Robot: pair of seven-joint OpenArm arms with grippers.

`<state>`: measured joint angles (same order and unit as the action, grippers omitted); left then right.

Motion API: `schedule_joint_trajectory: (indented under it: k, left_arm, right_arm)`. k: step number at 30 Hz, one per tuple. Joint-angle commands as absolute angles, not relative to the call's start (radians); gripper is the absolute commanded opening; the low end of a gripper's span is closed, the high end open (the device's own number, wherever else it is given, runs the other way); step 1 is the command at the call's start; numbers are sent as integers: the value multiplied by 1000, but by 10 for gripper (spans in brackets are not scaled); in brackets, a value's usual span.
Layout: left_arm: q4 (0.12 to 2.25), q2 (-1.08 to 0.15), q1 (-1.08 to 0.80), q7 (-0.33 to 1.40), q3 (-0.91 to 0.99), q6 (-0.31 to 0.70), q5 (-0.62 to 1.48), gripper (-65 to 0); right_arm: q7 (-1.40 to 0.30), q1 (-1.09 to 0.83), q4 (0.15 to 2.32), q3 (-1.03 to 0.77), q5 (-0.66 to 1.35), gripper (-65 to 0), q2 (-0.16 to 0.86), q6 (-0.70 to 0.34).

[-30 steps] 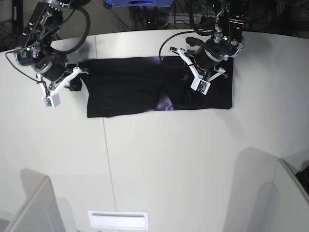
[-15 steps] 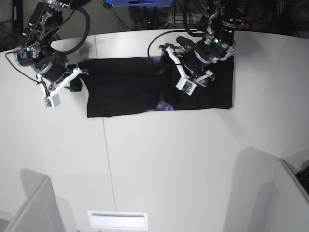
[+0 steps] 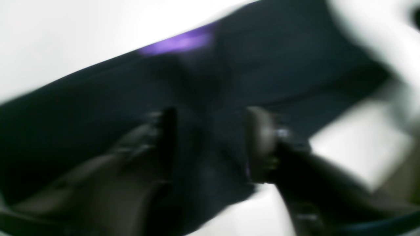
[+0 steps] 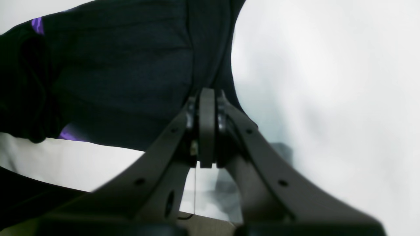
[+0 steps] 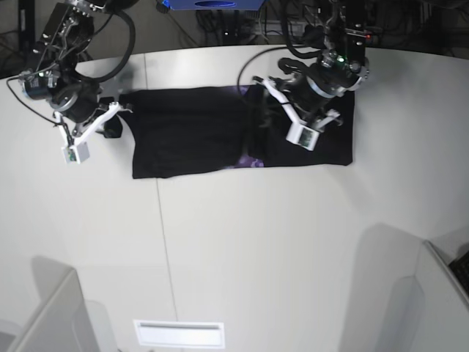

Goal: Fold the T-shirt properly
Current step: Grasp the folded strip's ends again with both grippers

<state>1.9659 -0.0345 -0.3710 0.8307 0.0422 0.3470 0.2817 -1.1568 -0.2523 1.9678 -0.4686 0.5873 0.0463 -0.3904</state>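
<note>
Across the far half of the surface: the large black short-sleeved cloth T-shirt (image 5: 220,136) lies as a flattened band, partly folded already.
Long axis: it runs side to side in the base view, from my right arm's end to my left arm's end; I cannot tell which end is the collar.
Print: slivers of purple peek out at the near edge around the middle (image 5: 250,162) and at the far edge; the rest faces down or inward.
Step in hand: I judge this to be the crosswise fold, with the cloth doubled up under my left arm.
Left gripper (image 3: 210,144): over the shirt's middle, fingers apart with dark cloth between them; the wrist view is too blurred to say whether any cloth is caught.
Right gripper (image 4: 206,127): pressed shut at the shirt's end edge; I cannot tell if cloth is pinched between the pads.
Next move calls for: a sure pinch on one layer's edge, then carrying it along the long axis so the edges meet squarely.
White surface (image 5: 256,242): bare on the near side of the shirt.
</note>
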Motion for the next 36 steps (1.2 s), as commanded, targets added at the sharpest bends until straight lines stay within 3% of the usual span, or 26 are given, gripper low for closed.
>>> schedule_joint_trajectory:
  k: [1,2,3,4,8,9,14,21,27,36]
  left_arm:
    - [1977,-35,-374,811,102,355,292,-495]
    - [1974,-36,-377,811,160,357,292,-602]
    - [1969,-44,-377,811,220,357,292,-650]
    - [1966,-56,-377,811,272,357,292,-650]
    - [1954,-97,-377,811,469,357,292,-650]
    - [1948,-110,-377,811,510,357,292,-650]
    - [1879,-151,-390,803,668,367,292,-650]
    - [1696,-159,-378,800,769,558,292,-650]
    - [1655,-153,-378,737,763,558,289,-650]
    - [1655,-131,-341,733,631,553,282,-650]
  right_arm:
    - [-1145,-240,1983,-472,605,-650,54,-392]
    - [-1145,-236,1983,-472,605,-650,54,-392]
    - [-1147,-223,1980,-472,605,-650,54,-392]
    - [-1155,-214,1975,-472,605,-645,54,-392]
    - [-1241,-134,1894,-472,605,-230,54,-392]
    - [-1248,-117,1867,-472,605,-168,58,-392]
    - [-1224,-36,1684,-472,601,-186,93,-392]
    - [-1158,1,1451,-463,605,-183,139,-392]
    - [-1190,-7,1417,-463,605,-189,134,-495]
    - [-1194,-84,1440,-349,605,-191,108,-498]
